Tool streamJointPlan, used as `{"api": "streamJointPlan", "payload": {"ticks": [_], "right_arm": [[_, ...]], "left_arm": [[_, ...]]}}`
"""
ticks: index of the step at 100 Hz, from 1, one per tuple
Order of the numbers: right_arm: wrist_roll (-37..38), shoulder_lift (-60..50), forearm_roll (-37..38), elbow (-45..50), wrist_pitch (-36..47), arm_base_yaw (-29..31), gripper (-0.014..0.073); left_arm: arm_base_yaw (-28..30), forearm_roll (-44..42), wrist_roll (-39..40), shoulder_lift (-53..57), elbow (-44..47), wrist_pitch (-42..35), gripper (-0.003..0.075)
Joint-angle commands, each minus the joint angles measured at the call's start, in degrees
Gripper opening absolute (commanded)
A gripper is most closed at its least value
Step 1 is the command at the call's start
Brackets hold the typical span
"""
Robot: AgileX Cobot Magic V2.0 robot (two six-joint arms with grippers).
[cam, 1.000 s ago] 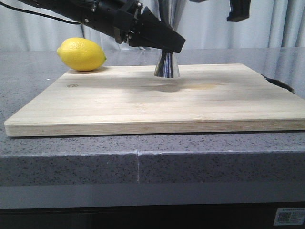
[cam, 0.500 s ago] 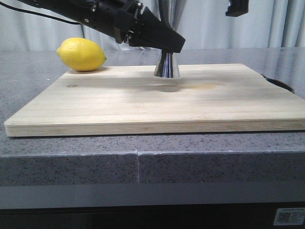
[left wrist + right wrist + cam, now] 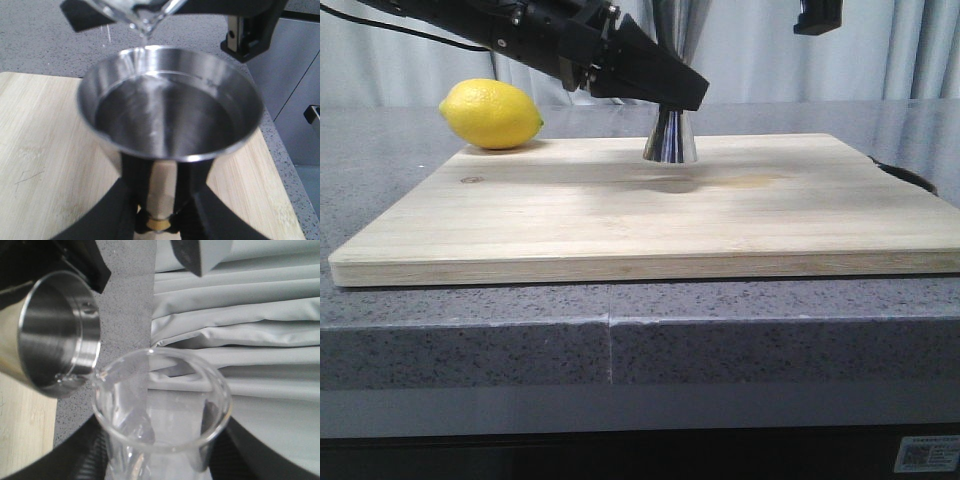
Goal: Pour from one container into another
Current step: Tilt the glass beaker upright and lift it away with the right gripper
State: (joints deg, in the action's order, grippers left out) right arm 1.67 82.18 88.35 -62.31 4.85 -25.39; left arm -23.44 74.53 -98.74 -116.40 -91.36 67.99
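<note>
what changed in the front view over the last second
The right arm's black part at the top edge rose slightly, so less of it shows. The left gripper stayed clamped at the jigger, which kept its spot on the board. The lemon did not move.

A pale rectangular wooden cutting board lies on the grey speckled stone worktop — a yellow lemon sits just beside its far left corner; pleated grey curtains hang behind.
</note>
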Motion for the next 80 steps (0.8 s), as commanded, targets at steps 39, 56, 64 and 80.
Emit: {"api": "streamJointPlan", "payload": {"ticks": [39,56,64,80], "right_arm": [[-0.1,-2.5,0.2,-2.2,-0.2,0.0,0.0268],[-0.1,-2.5,0.2,-2.2,-0.2,0.0,0.0268],[-0.1,-2.5,-0.4,-2.2,-0.2,0.0,0.0268],[-0.1,-2.5,-3.4,-2.2,-0.2,0.0,0.0268]], "left_arm": [[-0.6,4.5,0.6,2.9,-1.8,4.7,0.0051],[-0.6,4.5,0.6,2.9,-1.8,4.7,0.0051],[-0.6,4.5,0.6,2.9,-1.8,4.7,0.0051],[-0.6,4.5,0.6,2.9,-1.8,4.7,0.0051]]}}
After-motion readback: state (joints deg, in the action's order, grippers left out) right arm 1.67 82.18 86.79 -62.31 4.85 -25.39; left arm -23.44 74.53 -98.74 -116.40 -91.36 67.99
